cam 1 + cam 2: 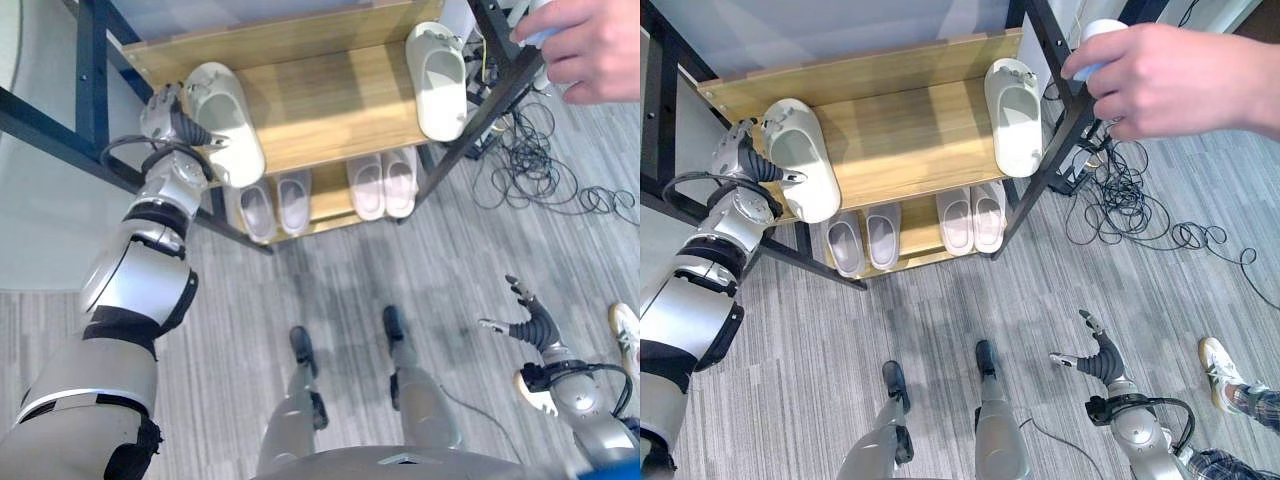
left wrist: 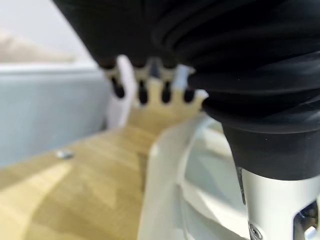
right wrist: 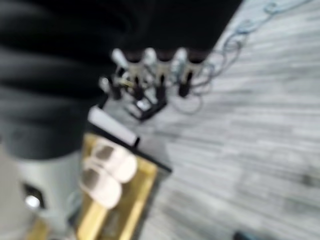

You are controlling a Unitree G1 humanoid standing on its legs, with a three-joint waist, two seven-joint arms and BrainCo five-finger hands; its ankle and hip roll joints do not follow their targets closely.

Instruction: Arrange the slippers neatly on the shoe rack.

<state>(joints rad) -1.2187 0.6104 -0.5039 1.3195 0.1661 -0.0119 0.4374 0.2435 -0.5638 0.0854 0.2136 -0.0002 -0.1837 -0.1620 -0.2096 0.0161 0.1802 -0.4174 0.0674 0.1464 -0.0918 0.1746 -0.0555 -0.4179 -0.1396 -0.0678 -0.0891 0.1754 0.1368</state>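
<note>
Altogether 6 slippers (image 1: 800, 160), 1 rack (image 1: 910, 130).

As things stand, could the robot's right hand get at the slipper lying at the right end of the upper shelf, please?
Probably not yet: the right hand hangs open low over the floor, well short of that slipper; nothing blocks it, though a person's hand hovers nearby.

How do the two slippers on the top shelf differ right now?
The left slipper lies at the shelf's left end, its heel overhanging the front edge, with the left robot hand against its side. The right slipper lies at the right end, fully on the shelf, touched by nothing. Both are pale, sole down, toes toward the back.
</note>
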